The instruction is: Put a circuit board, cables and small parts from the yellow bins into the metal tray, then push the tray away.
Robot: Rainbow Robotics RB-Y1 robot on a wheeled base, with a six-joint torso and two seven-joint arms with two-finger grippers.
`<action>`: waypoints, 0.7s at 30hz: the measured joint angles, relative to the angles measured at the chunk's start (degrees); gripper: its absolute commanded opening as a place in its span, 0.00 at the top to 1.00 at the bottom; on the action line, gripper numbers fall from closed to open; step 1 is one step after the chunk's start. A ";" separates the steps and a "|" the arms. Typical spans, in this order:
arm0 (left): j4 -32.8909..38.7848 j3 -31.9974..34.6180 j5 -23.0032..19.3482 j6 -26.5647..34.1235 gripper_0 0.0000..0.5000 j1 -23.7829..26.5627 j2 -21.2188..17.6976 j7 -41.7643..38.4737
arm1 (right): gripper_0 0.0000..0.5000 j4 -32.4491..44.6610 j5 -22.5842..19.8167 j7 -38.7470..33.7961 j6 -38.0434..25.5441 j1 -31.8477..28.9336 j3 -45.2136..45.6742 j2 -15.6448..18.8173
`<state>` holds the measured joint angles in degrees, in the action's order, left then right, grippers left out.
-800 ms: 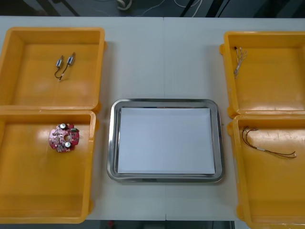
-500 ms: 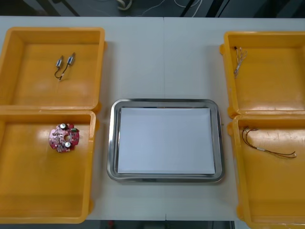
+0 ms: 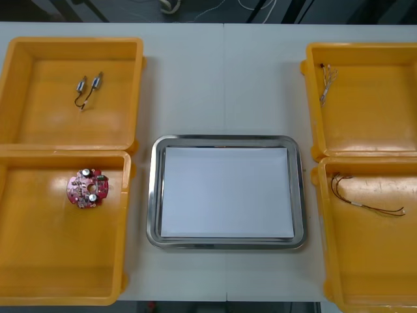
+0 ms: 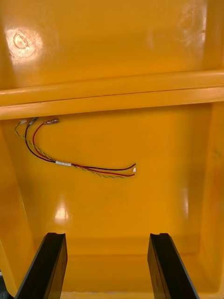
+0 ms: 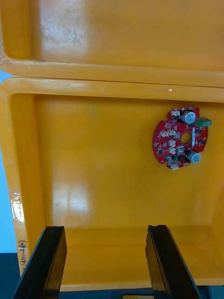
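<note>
The light table (image 3: pixel 189 85) had a thin seam (image 3: pixel 223 78) running down its middle. Beyond the table's far edge lay dark floor (image 3: pixel 365 10) and a white cord (image 3: pixel 171 5).

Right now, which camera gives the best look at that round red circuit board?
The left wrist view: the circuit board lies beyond the open left gripper, its parts plain to see. The front view shows it small, in the near left yellow bin. The right wrist view faces a cable in another bin.

tray (image 3: pixel 227 139) centre | board (image 3: pixel 88 188) near-left bin (image 3: pixel 58 254) | parts (image 3: pixel 96 82) far-left bin (image 3: pixel 39 111) | cables (image 4: pixel 63 163) right bins (image 3: pixel 371 261)
</note>
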<state>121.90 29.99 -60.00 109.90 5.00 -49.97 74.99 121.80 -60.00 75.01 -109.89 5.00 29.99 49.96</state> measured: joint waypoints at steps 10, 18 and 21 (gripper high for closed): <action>0.00 0.00 0.00 0.00 0.00 0.00 0.00 0.00 | 0.00 0.00 0.00 0.00 0.00 0.00 0.00 0.00; 0.00 0.00 0.00 0.00 0.00 0.00 0.00 0.00 | 0.00 0.00 0.00 0.00 0.00 0.00 0.00 0.00; 0.00 0.00 0.00 0.00 0.00 0.00 0.00 0.00 | 0.00 0.00 0.00 0.00 0.00 0.00 0.00 0.00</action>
<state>121.90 29.99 -60.00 109.90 5.00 -49.97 74.99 121.80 -60.00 75.01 -109.89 5.00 29.99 49.96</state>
